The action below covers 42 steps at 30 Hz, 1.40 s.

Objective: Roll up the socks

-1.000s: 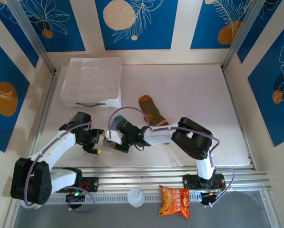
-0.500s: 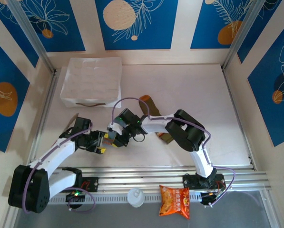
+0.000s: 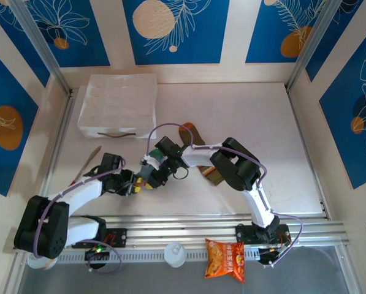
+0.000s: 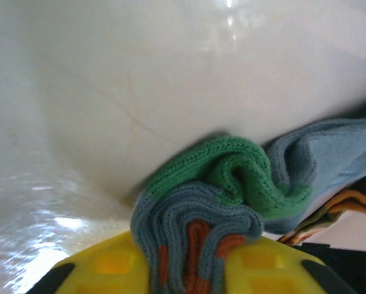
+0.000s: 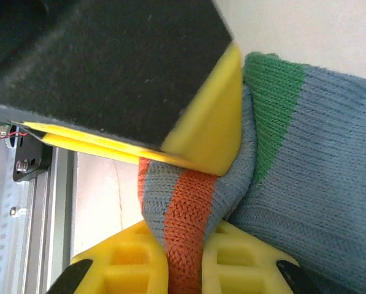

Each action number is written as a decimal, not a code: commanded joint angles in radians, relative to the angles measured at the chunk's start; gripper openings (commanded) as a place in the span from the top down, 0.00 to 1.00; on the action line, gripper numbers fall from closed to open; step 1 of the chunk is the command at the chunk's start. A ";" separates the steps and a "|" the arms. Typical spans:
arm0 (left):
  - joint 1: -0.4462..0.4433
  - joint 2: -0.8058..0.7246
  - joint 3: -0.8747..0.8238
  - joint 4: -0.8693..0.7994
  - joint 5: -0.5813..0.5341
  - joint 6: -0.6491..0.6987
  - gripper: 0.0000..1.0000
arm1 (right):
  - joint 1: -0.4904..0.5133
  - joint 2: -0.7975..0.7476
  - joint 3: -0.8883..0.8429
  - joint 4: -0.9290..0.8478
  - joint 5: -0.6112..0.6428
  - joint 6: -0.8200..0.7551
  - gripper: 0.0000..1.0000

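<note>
Socks first: the blue sock (image 5: 311, 159) sits low on the counter (image 3: 250, 122), left of centre and just ahead of the arm bases, caught between both arms. The brown sock (image 3: 189, 131) lies just beyond it toward the middle, partly under the right arm. The left fingers (image 4: 103, 269) are clamped on a bunched fold of the blue sock, where the green heel meets grey ribs with an orange stripe. The right fingers (image 5: 127, 263) are pinched tight on the orange stripe of the same sock. In the right wrist view a yellow pad of the left pair presses the fabric just above them, so the two grips are almost touching. The step in hand looks like starting the roll at this bunched end. To do it well, I would let one pair act as the anchor and have the other turn the fold over onto the flat blue part. The fabric between them should stay snug so the roll comes out tight rather than lumpy. With the pads this close, one grip probably has to loosen and retake further along, or the pads will knock together or twist the knit. Keeping the sock low on the counter should stop the loose end from swinging. Counted: two socks, one blue and one brown; two arms; one white box (image 3: 118, 104) at the far left; one orange packet (image 3: 225, 258) and two white cap-like things (image 3: 175, 253) at the near rail.
</note>
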<state>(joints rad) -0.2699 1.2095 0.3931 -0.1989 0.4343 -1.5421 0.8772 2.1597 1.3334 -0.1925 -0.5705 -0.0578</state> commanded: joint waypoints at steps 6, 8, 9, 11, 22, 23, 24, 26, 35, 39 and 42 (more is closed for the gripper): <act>-0.023 0.109 -0.028 -0.339 -0.042 0.022 0.95 | 0.063 -0.095 -0.178 -0.044 0.260 -0.144 0.69; -0.023 0.128 -0.015 -0.359 -0.049 0.018 0.96 | 0.085 -0.173 -0.238 0.049 0.327 -0.197 0.62; -0.022 0.137 -0.005 -0.370 -0.052 0.016 0.97 | 0.098 -0.215 -0.269 0.096 0.375 -0.230 0.59; -0.022 0.160 0.027 -0.404 -0.061 0.021 0.97 | 0.122 -0.289 -0.321 0.177 0.485 -0.289 0.54; -0.028 0.236 0.147 -0.487 -0.089 0.042 0.98 | 0.252 -0.440 -0.393 0.276 0.807 -0.512 0.44; -0.028 0.241 0.153 -0.491 -0.091 0.043 0.98 | 0.262 -0.433 -0.387 0.269 0.807 -0.515 0.44; -0.029 0.244 0.158 -0.493 -0.093 0.046 0.98 | 0.273 -0.419 -0.373 0.261 0.811 -0.516 0.45; -0.030 0.249 0.165 -0.497 -0.095 0.048 0.98 | 0.290 -0.395 -0.354 0.254 0.813 -0.515 0.46; -0.030 0.259 0.177 -0.489 -0.088 0.050 0.99 | 0.303 -0.269 -0.262 0.212 0.863 -0.476 0.59; -0.029 0.253 0.179 -0.488 -0.082 0.054 0.99 | 0.288 -0.213 -0.248 0.183 0.906 -0.430 0.65; -0.030 0.243 0.179 -0.486 -0.078 0.054 0.98 | 0.279 -0.197 -0.258 0.162 0.914 -0.398 0.71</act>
<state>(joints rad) -0.2867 1.4158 0.6243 -0.5201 0.4847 -1.4895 1.1751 1.9041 1.0786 0.0326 0.3035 -0.5014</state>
